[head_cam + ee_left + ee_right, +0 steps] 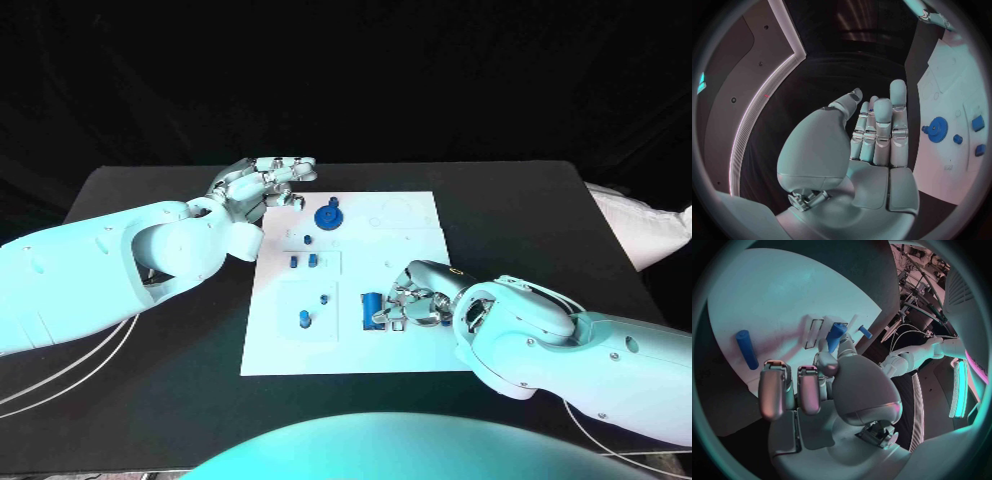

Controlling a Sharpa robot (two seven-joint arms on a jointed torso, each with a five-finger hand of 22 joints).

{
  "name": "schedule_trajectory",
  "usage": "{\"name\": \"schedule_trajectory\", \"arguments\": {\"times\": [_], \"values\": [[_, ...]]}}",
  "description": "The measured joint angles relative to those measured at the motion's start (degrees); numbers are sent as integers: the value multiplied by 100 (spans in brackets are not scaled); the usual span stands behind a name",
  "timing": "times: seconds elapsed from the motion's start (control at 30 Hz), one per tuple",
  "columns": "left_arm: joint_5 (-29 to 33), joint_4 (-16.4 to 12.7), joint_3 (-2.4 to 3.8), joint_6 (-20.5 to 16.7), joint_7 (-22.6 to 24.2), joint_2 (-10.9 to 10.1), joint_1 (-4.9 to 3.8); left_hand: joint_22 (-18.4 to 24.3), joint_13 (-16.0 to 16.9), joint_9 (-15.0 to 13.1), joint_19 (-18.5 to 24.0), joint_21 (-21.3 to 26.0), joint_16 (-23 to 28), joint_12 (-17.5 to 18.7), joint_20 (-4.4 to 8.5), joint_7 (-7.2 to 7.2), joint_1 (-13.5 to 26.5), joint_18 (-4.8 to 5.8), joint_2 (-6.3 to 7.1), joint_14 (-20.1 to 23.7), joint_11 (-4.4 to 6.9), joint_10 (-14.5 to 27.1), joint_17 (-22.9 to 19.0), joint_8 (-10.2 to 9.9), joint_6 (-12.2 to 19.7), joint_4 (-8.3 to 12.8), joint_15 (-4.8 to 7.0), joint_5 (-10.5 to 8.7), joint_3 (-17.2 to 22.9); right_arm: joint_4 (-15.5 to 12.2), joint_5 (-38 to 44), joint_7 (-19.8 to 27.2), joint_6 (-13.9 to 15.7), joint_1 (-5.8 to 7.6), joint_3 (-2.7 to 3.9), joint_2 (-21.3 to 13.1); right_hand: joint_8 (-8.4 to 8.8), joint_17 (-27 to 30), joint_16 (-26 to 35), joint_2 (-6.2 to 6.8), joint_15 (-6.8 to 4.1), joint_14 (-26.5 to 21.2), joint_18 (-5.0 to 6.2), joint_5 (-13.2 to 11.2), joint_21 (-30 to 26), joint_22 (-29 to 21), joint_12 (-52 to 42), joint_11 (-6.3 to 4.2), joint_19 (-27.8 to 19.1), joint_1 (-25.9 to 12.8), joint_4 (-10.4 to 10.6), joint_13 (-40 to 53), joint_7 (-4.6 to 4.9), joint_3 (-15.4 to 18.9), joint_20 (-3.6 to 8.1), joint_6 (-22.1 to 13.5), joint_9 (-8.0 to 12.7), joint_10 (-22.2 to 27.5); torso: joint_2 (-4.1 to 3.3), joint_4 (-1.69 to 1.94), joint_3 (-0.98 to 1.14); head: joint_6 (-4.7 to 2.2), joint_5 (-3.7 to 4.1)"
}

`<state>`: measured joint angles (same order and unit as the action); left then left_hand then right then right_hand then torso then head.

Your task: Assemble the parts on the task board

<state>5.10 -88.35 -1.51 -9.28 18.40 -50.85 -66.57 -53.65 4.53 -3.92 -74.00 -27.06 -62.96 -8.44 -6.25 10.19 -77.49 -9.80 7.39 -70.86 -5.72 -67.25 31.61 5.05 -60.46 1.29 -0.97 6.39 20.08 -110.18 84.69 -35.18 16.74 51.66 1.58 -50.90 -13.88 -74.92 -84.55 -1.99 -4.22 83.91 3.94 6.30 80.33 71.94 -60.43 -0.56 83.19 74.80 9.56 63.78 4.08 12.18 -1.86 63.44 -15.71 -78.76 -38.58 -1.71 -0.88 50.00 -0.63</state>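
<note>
**Head view: right hand low on the board, left hand off its upper left corner**

You have the board (411,215) at frame centre. Your right hand (418,297) sits over its lower right part, fingers curled; the right wrist view shows a blue peg (834,336) at its fingertips, but I cannot tell whether it is gripped. A blue cylinder (372,303) lies just left of that hand. Your left hand (260,185) is at the board's upper left corner, fingers straight, close together, holding nothing. A blue gear (330,216) sits near it on the upper board.
</note>
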Motion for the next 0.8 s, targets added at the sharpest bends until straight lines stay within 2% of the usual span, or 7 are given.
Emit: {"name": "schedule_trajectory", "arguments": {"times": [0.2, 0.47, 0.57, 0.7, 0.8], "values": [[0, 2, 0, 4, -3, 3, 0, 0, 0, 0, 0, 0, 0, 0, 0, 0, 0, 0, 0, 0, 0, 0, 0, 0, 0, 0, 0, 0, 0, -1, 97, 3, -23, 0, 0, 26, 22, 0, 0, -10, 0, 0, 0, -77, 24, 49, 1, 1, 0, 277, -177, 25, 0, -82, 0, 0, -45, 0, -1, 4, -2, 0, 4], [0, 3, 0, 5, -5, 4, 0, 0, 0, 0, 0, 0, 0, 0, 0, 0, 0, 1, 0, 0, 0, 0, 0, 0, 0, 0, 0, 0, 0, 31, 204, 13, -28, 0, 2, 52, 22, 1, 0, -94, 1, 0, 0, -136, 24, 54, 1, 2, 0, 371, -241, 64, 0, -145, 0, 0, -77, 0, -1, 5, -5, 0, 5], [0, 1, 0, 6, -6, 3, 0, -1, 0, 0, 0, 0, 0, 0, 0, 0, 0, 0, 0, 0, 0, 0, 0, 0, 0, 0, 0, 0, 0, -3, 216, 14, -1, 0, 2, -5, 50, 1, 0, -175, 1, 0, 0, 85, 24, 54, 1, 3, 0, 242, -105, 84, 0, -96, 0, 0, -96, 0, -2, 2, -5, 0, 5], [0, 0, 0, 7, -7, -1, 1, -1, 0, 0, 0, 0, 0, 0, 0, 0, 0, 0, 0, 0, 0, 0, 0, 0, 0, 0, 0, 0, 0, -153, 191, 31, 120, -2, 5, -224, 85, 1, 0, -122, 1, 0, 0, 340, 23, 60, -60, 3, 0, 126, -30, 158, 11, -34, 0, -11, -106, 1, 0, -2, -3, 0, 10], [0, 1, 0, 7, -8, -4, 1, -1, 0, 0, 0, 0, 0, 0, 0, 0, 0, 1, 0, 0, 0, 0, 1, 0, 0, 0, 0, 0, 0, -319, 129, 69, 239, 10, 38, -486, 119, 1, 0, -116, 1, 0, 0, 448, 23, 60, -61, 2, 0, 120, -30, 168, 17, -34, 0, -58, -106, 1, 3, -7, -3, 0, 29]]}}
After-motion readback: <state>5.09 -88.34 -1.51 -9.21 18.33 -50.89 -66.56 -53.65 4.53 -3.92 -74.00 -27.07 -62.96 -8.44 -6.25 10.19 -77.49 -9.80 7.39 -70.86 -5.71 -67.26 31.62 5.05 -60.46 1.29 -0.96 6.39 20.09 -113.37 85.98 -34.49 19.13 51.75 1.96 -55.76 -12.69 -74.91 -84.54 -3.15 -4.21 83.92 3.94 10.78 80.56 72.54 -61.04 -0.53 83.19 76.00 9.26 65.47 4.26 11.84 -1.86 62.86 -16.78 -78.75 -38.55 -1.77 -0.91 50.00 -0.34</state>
